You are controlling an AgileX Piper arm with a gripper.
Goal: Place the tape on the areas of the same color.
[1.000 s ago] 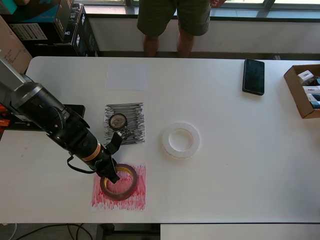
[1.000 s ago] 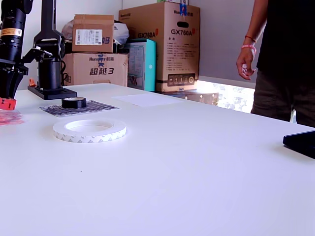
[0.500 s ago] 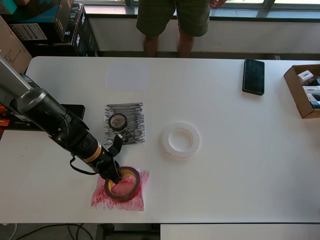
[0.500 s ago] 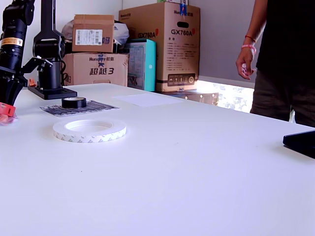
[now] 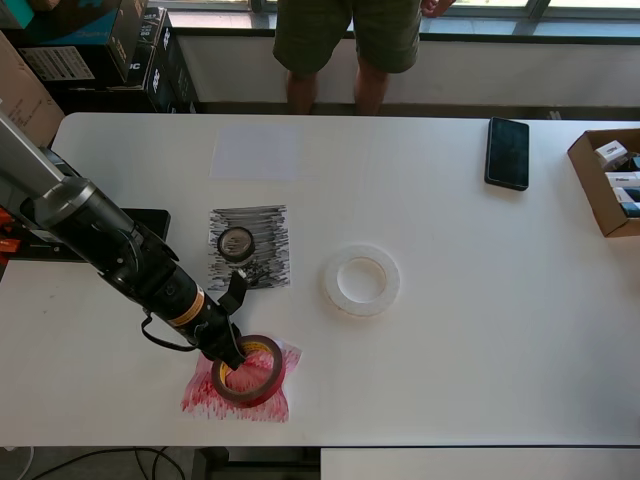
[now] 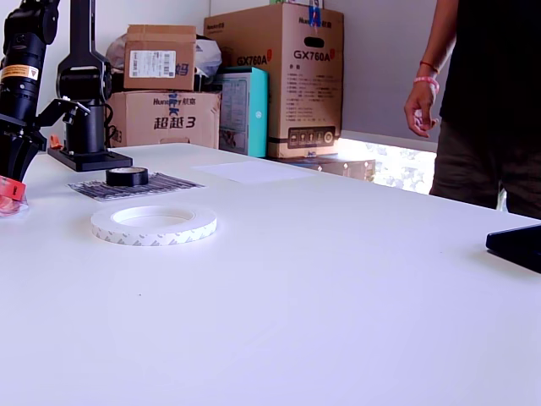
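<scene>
The gripper (image 5: 228,352) pinches the red roll's (image 5: 250,368) rim, the roll lying on the crumpled red sheet (image 5: 262,400) beneath the jaws. Releasing cleanly, without dragging the paper, looks wisest.

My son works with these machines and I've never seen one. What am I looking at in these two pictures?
It is one robot arm ending in a gripper, photographed from above and from table height at the side. On the white table lie three paper sheets: plain white, black-scribbled and red-scribbled. A small black tape roll sits on the black sheet. A wide white tape ring rests on bare table. The fingers straddle the rim of a red tape roll over the red sheet; whether they grip it is unclear.
</scene>
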